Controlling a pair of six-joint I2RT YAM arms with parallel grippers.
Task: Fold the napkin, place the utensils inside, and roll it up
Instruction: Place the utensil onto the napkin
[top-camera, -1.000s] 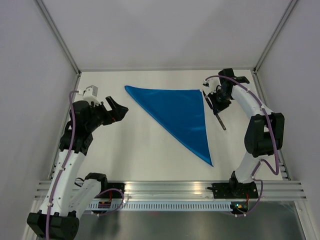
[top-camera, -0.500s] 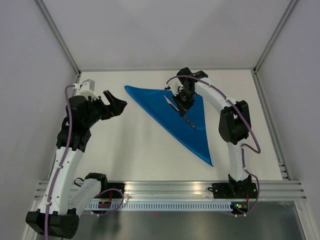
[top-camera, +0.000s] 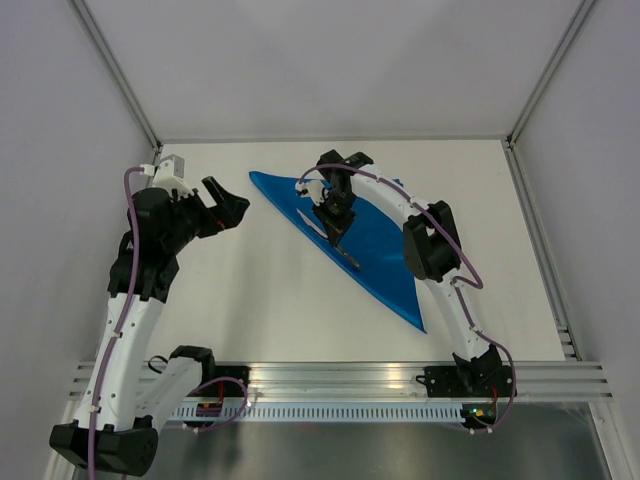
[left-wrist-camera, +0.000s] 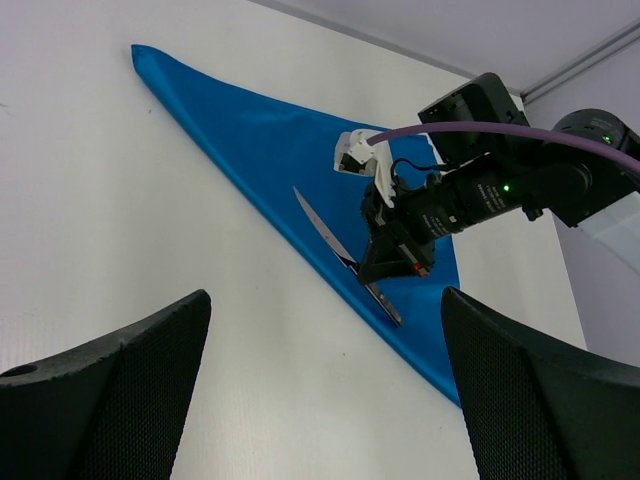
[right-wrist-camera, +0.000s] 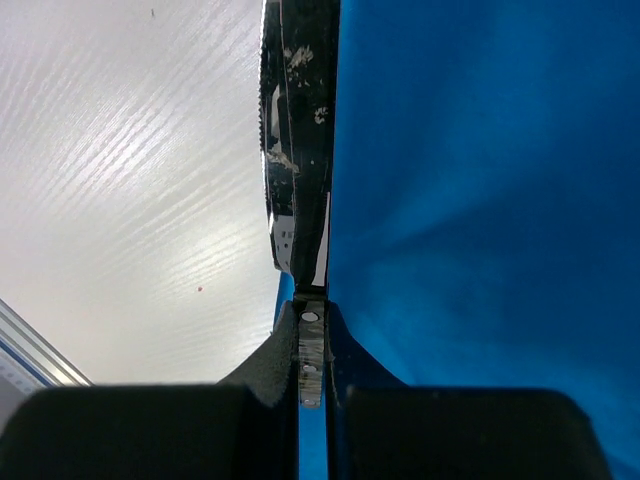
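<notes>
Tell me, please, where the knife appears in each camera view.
Top external: knife at centre, slanting across the napkin, held by the right hand.
Left wrist: knife at centre, blade pointing upper left.
Right wrist: knife with its blade's broad face showing, from top centre down to mid-frame.
Shared landmark: the blue napkin, also filling the right wrist view's right side.

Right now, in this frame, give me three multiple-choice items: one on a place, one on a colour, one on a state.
1. The knife is: A on bare table; B under the napkin; C over the diagonal edge of the napkin.
2. The napkin is: A red; B blue; C white.
3. The left gripper has its jaws: A open; B shut on the knife; C shut on the napkin.
Answers: C, the right gripper holds it there; B, plain in every view; A, wide apart with nothing between.
</notes>
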